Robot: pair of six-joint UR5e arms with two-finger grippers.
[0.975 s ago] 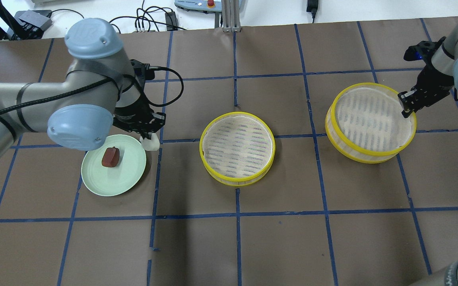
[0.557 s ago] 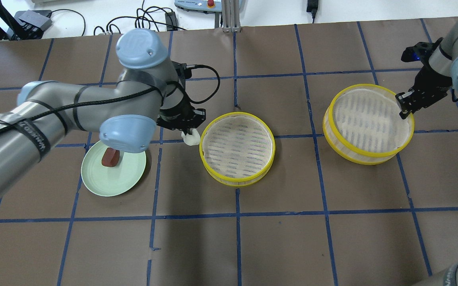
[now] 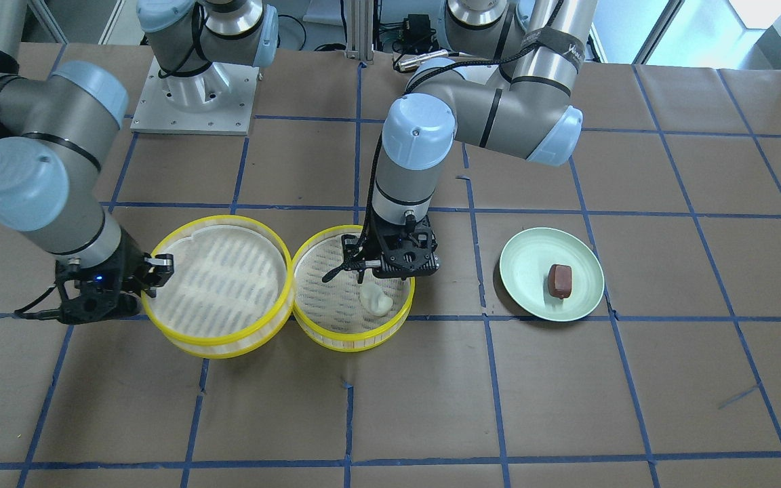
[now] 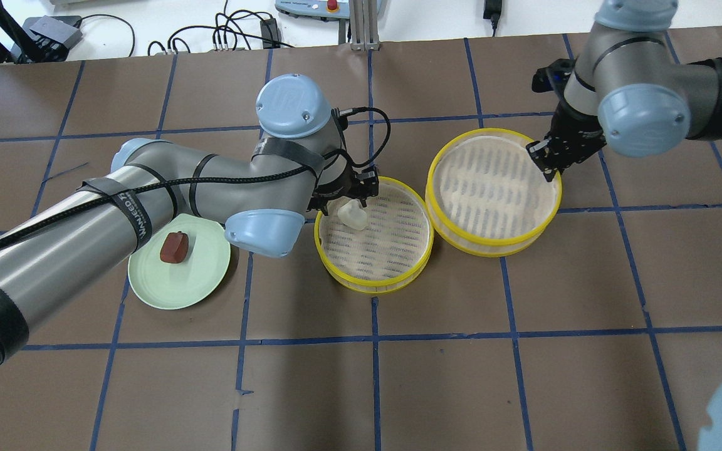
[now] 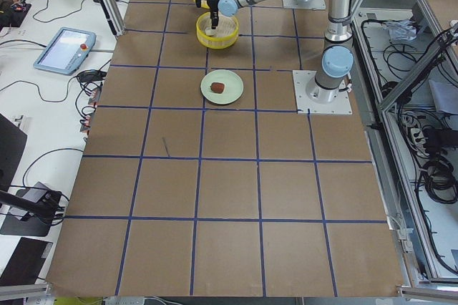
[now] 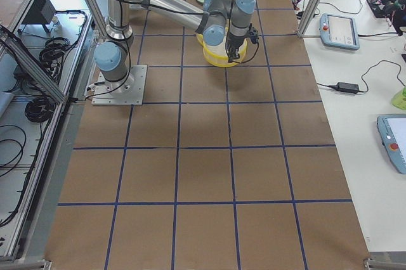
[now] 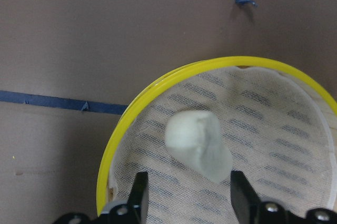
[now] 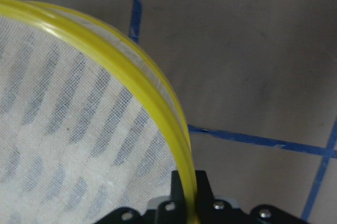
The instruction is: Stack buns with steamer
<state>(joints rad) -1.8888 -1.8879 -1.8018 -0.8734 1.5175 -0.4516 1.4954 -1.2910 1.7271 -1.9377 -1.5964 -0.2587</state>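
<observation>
The white bun [image 4: 352, 216] lies on the mesh of the middle steamer tray [image 4: 373, 285], near its left rim. My left gripper [image 4: 350, 202] hovers just over it, fingers apart. In the left wrist view the bun [image 7: 198, 145] lies just beyond the spread fingertips [image 7: 139, 192]. The reddish-brown bun [image 4: 174, 247] sits on the pale-green plate [image 4: 173, 295]. My right gripper [image 4: 547, 165] is shut on the far right rim of the second steamer tray [image 4: 430, 188]. It holds this tray tilted, right beside the middle one. The right wrist view shows the yellow rim [image 8: 158, 92] pinched.
Brown paper with a blue tape grid covers the table [image 4: 373, 388]. In the front-facing view the held tray [image 3: 217, 347] slightly overlaps the middle tray [image 3: 336, 339]. Cables and devices lie along the far edge [image 4: 242, 28].
My left arm swung right with the white bun, from beside the plate to over the middle tray, and its fingers now stand apart. My right arm carried the second tray left, up to the middle one.
</observation>
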